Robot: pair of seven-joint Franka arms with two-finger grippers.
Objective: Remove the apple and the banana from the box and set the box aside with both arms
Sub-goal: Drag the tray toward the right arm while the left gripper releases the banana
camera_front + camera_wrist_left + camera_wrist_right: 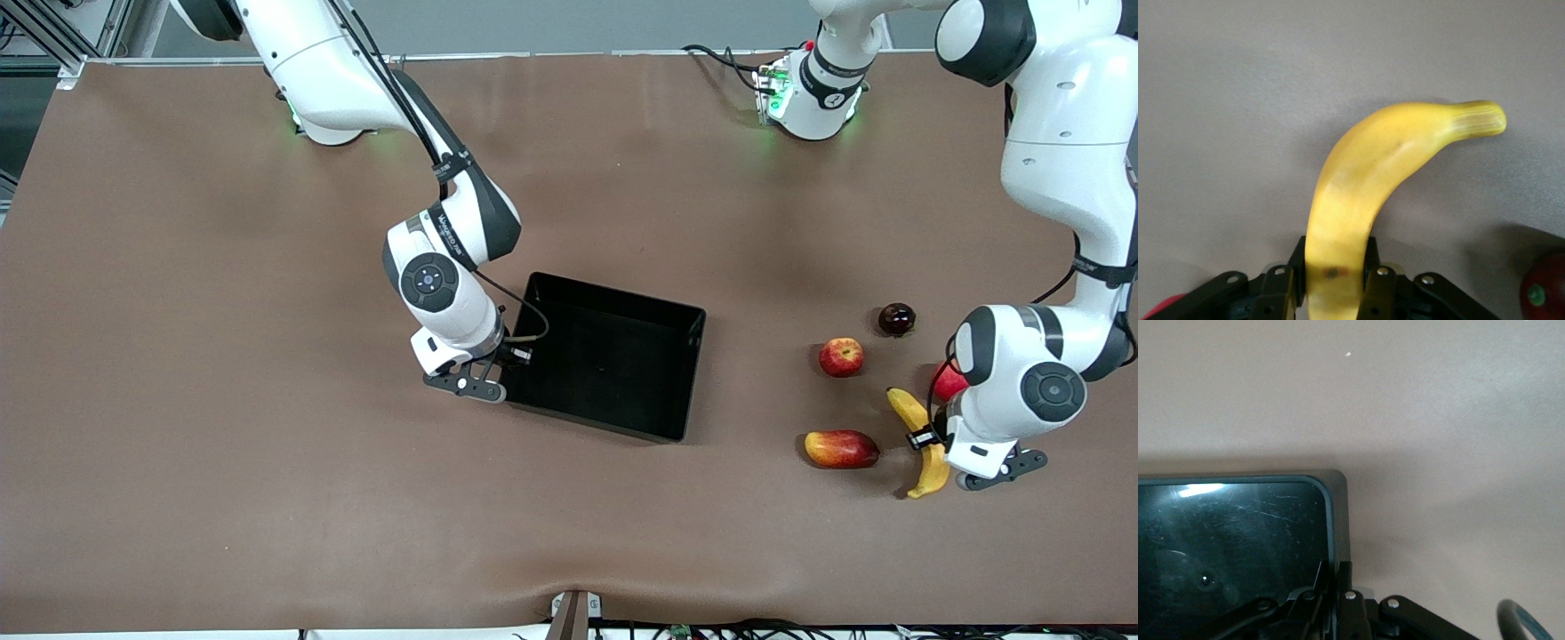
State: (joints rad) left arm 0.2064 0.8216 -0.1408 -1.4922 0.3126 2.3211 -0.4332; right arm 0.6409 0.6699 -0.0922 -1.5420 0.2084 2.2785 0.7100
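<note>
Box emptied, apple out on table, left pincer opening around banana, right pincer shut on box wall; shifting aside left.

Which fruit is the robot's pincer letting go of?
The banana, the long yellow curved one. The left pincer is opening around it. The apple, the mango and the dark round fruit lie alone on the table.

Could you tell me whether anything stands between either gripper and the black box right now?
Nothing for the right gripper: it is shut on the box wall. The left gripper is opening around the banana, with the apple lying between it and the box.
</note>
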